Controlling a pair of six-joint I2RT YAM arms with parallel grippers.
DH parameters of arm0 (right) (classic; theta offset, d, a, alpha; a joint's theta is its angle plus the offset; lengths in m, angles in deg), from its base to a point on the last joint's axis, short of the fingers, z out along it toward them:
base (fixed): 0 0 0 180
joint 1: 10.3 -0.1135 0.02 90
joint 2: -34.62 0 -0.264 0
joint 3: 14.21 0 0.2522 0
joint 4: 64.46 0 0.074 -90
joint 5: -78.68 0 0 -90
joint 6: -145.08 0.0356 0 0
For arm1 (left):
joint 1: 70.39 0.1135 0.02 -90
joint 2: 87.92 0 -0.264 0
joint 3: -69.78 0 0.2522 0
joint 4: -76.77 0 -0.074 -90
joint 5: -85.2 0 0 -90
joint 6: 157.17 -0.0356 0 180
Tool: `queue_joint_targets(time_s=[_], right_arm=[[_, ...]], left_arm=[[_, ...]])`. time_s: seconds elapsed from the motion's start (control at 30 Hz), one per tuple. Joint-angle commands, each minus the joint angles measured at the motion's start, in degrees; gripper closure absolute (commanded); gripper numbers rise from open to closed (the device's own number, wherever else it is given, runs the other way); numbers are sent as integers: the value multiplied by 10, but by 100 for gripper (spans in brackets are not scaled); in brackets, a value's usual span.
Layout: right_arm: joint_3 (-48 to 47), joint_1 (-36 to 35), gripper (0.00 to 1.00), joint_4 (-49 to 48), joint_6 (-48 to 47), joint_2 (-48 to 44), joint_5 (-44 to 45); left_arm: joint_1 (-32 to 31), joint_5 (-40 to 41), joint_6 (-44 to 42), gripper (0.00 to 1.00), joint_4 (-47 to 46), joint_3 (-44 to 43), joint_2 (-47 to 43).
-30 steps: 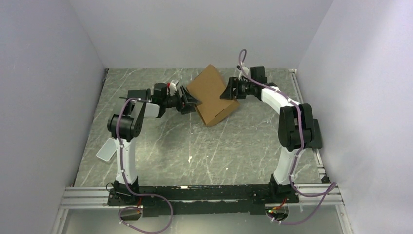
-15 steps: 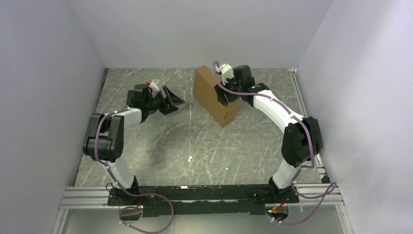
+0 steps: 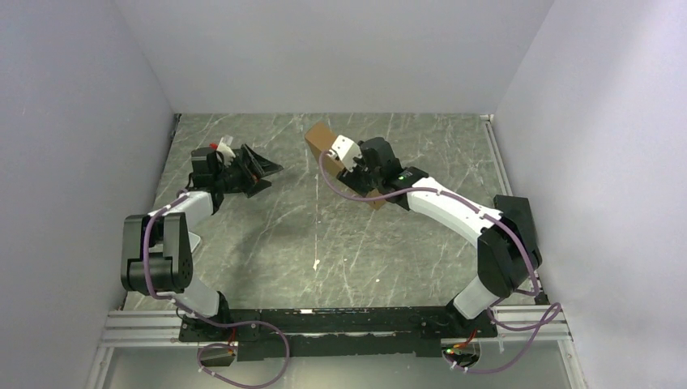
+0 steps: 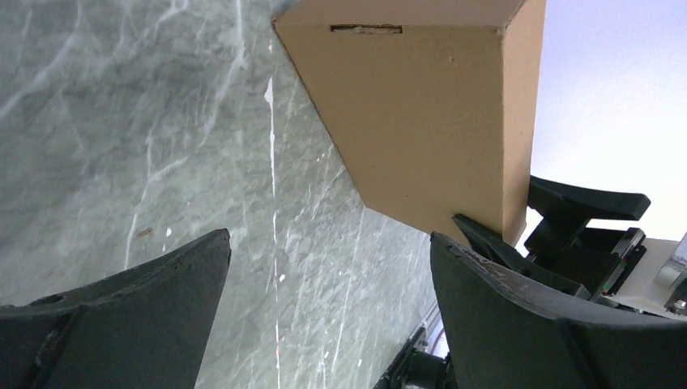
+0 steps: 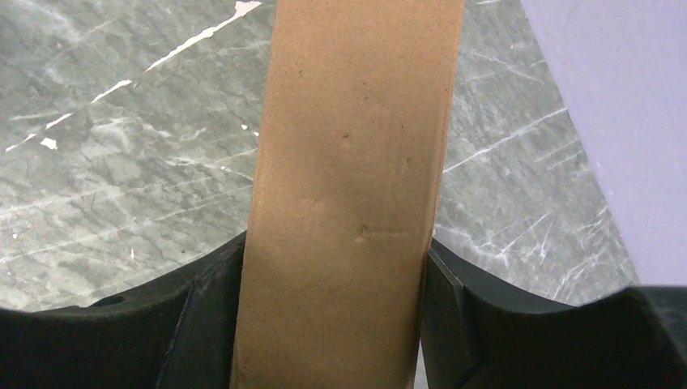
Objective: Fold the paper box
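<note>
Top external view puts my right gripper [image 5: 334,247] over the far middle of the table [image 3: 364,243], with the paper box [image 3: 321,139] caught between its jaws. In the right wrist view both of its black fingers [image 5: 202,316] press flat against opposite faces of the box, pinching it across its narrow thickness, and a plain brown edge panel runs straight up between them. The box is folded shut into a slim rectangular block and stands on edge rather than lying flat. One brown corner juts out beyond my wrist toward the back wall, and another shows on the near side of the arm. Whether its lower edge rests on the marbled surface, I cannot tell.

My left gripper [image 3: 263,172] hangs over the far left part of the table, well apart from the box, with its jaws spread wide and nothing between them. Its wrist view looks across bare stone at a broad face of the box, a small slot [image 4: 366,29] cut near one edge.
</note>
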Motion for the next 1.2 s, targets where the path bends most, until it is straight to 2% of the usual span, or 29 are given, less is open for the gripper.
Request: queue_joint_targets(time_s=[0.0, 0.27, 0.43, 0.73, 0.9, 1.03, 1.17], right_arm=[[20, -10, 43, 36, -26, -16, 20], [12, -36, 18, 71, -15, -27, -18], [-13, -46, 1, 123, -15, -33, -89], [-60, -51, 0, 216, -28, -58, -246], [-57, -51, 0, 248, -56, -67, -318], [-24, -59, 0, 227, -60, -73, -299], [27, -89, 0, 167, -67, -69, -187]], left_arm=[[7, -28, 20, 2, -24, 16, -35], [10, -14, -2, 2, 22, 13, -63], [12, -13, -1, 2, 26, 13, -69], [18, 12, -30, 2, 88, -1, -110], [21, 20, -41, 2, 113, 0, -132], [22, 24, -43, 2, 122, 10, -145], [22, 22, -39, 2, 128, 21, -158]])
